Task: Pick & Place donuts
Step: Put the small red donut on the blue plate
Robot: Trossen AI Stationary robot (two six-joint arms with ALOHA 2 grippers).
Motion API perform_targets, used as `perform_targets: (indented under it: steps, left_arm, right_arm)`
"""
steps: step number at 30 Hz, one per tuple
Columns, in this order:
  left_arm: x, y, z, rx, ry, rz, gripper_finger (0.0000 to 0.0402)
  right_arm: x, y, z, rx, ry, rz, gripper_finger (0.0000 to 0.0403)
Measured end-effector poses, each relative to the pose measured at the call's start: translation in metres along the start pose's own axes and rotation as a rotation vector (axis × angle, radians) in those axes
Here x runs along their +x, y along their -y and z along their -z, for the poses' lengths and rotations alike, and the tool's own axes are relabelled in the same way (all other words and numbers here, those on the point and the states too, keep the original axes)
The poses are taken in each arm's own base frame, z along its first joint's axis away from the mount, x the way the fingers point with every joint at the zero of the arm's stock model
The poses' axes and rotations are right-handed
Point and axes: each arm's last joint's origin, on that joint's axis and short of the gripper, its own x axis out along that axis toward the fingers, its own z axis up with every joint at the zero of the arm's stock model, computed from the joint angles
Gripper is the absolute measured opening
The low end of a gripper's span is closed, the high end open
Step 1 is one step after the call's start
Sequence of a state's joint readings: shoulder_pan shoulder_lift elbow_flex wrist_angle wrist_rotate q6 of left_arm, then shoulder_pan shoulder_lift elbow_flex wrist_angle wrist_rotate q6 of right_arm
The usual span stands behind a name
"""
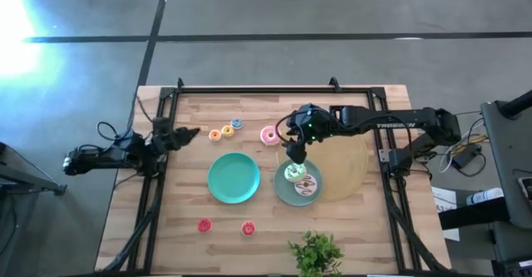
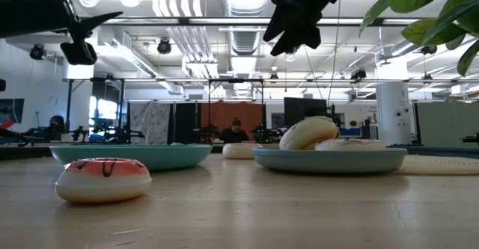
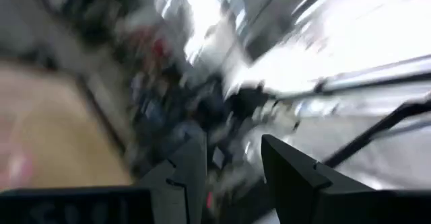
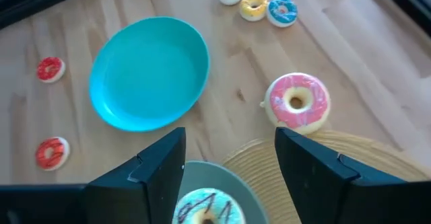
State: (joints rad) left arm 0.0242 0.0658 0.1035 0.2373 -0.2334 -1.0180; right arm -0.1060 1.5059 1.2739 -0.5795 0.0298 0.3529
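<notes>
Nearest the potted plant [image 1: 315, 254], two small red donuts [image 1: 247, 228] lie loose on the wooden table [image 1: 179, 235]. Beyond them a grey-green plate [image 1: 283, 192] holds two glossy iced rings, the green donut [image 1: 293, 173] and the white donut [image 1: 306, 185], so placing looks partly done. Beside that plate sits an empty teal plate [image 1: 233, 178]. Above the filled plate hovers the right gripper [image 1: 297, 150], fingers spread, holding nothing. Farther off rest the pink donut [image 1: 270, 135] and three tiny ones [image 1: 226, 131]. Far left of the plates, the left gripper [image 1: 184, 134] is moving, fingers parted and empty.
</notes>
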Motion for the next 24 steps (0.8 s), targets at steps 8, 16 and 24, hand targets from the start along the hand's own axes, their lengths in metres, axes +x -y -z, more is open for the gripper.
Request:
perform_targets:
  steps: [8,16,24]
  left_arm:
    - [0.014,0.004,0.016,-0.104,-0.585,-0.491,0.0106]
    - [0.043,0.034,0.071,0.263,-1.181,-0.502,0.0106]
    - [0.014,0.036,0.131,0.559,-1.57,-0.581,0.0106]
  right_arm:
    - [0.0,0.026,-0.008,-0.012,0.009,0.035,0.0219]
    - [0.0,0.036,-0.011,-0.002,0.023,0.071,0.0219]
    - [0.001,0.036,-0.013,0.084,0.062,0.092,0.0219]
